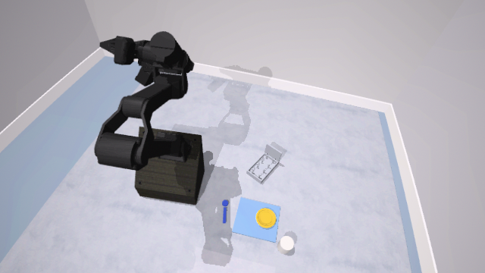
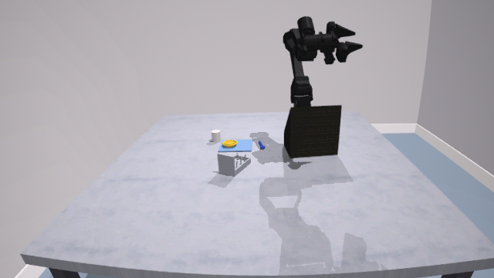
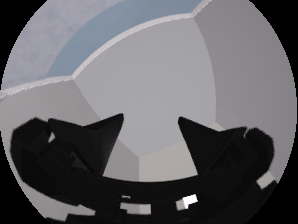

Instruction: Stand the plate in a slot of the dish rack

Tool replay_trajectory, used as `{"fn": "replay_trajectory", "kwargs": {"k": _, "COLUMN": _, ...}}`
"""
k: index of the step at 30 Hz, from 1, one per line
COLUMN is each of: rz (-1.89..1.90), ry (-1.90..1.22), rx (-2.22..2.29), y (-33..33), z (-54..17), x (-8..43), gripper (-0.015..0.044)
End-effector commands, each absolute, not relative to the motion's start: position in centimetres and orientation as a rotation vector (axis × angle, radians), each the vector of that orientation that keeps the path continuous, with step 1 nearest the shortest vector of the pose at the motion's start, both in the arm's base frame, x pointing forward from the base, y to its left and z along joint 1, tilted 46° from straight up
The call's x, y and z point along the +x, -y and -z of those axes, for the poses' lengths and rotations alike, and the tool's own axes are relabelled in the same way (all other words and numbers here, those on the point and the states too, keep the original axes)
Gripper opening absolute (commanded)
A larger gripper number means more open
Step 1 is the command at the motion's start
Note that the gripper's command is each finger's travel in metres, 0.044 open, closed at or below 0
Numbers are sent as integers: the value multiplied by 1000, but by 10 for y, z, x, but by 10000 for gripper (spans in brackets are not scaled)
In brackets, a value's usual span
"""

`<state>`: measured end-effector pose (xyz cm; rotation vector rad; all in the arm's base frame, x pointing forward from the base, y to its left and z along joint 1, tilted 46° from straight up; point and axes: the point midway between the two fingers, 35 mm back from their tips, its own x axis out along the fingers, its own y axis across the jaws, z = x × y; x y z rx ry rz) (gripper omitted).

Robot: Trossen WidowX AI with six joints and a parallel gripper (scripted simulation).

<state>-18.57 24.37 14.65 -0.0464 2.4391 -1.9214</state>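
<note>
A yellow plate lies flat on the right part of a light blue mat, as the top view shows it. A small grey dish rack stands on the table, with a tall panel at one end and small upright rails inside; nothing stands in its slots. My gripper is open and empty, high above the table and pointing away from the plate and the rack. In the top view its fingertips overlap, so the gap does not show there.
A white cup stands near a corner of the mat. A blue spoon-like object lies on the mat's other side. The arm's dark wooden base block stands beyond it on the table.
</note>
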Motion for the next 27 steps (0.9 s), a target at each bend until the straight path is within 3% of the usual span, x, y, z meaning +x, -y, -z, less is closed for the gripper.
{"fn": "replay_trajectory", "kwargs": {"k": 1, "rz": 1927, "ry": -2438, "rx": -40, "y": -245, "z": -146, "x": -185, "gripper": 400}}
{"fn": "replay_trajectory", "kwargs": {"k": 27, "rz": 2788, "ry": -2009, "rx": 891, "y": -357, "z": -120, "x": -76, "gripper": 400}}
